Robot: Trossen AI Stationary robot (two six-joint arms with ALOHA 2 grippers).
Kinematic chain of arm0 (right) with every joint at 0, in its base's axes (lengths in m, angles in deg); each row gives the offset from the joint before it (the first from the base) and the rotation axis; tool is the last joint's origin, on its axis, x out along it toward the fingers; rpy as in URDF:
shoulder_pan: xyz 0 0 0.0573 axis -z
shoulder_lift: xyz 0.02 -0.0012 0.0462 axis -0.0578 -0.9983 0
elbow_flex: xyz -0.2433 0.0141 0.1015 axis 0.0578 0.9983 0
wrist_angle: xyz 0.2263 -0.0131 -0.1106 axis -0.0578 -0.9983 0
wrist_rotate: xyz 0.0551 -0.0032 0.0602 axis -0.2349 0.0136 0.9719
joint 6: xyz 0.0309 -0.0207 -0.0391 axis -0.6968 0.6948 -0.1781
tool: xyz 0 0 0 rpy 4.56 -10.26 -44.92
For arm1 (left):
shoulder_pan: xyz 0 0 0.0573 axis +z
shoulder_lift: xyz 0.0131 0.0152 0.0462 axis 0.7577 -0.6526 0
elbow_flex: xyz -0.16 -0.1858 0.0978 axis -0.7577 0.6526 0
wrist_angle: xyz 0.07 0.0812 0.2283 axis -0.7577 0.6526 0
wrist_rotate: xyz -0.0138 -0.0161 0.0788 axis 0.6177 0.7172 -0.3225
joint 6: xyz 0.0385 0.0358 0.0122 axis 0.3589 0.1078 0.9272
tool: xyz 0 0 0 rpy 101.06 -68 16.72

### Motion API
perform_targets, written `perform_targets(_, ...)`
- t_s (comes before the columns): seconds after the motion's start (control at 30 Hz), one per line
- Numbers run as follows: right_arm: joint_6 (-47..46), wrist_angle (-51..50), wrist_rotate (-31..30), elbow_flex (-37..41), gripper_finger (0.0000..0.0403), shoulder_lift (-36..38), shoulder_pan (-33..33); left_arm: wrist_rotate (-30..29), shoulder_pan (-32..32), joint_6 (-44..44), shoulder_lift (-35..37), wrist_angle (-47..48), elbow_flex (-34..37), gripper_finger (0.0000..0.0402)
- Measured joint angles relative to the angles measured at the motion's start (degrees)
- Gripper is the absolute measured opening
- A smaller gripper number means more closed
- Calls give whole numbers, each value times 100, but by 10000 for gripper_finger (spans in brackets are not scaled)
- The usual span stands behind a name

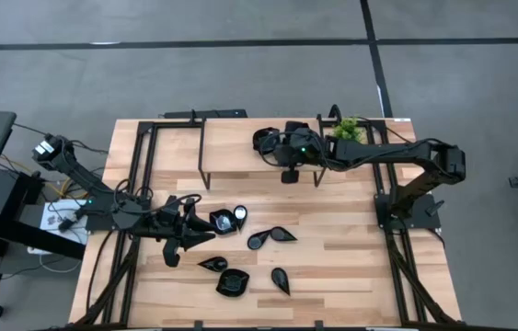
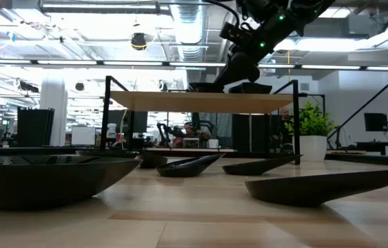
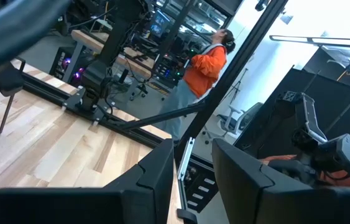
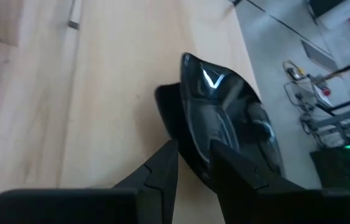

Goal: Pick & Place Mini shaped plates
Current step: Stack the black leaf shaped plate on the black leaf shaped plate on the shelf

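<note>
Several mini shaped plates, glossy and black, lie on the table, among them one (image 1: pixel 272 237) at the middle and one (image 1: pixel 232 282) near the front. My right gripper (image 4: pixel 193 163) is over the raised wooden shelf (image 1: pixel 240 156) at the back, shut on another black plate (image 4: pixel 230 118). In the low view this plate (image 2: pixel 206 87) shows right at the shelf top. My left gripper (image 3: pixel 190 177) hovers level beside the plates at the table's left (image 1: pixel 201 225), a gap between its fingers and nothing in it. My right gripper pinches the plate's rim (image 4: pixel 192 140) at the edge nearest the gripper, one finger (image 4: pixel 162 171) on the outer wall and one (image 4: pixel 237 174) inside the dish. The fingers slant down from the table's right side. Whether the plate's underside touches the shelf board, I cannot tell.
The shelf stands on thin black legs (image 1: pixel 203 152) over the table's back half. A small green potted plant (image 1: pixel 346 129) stands at the back right by my right arm. A second dark dish (image 2: pixel 250 88) shows on the shelf top. A person in orange (image 3: pixel 206 62) stands beyond the table.
</note>
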Motion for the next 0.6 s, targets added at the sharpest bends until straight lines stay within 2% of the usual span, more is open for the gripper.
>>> perform_targets(0.6,2,-19,-826,5,88,159,58,0,-2,0,0,-11,0,113)
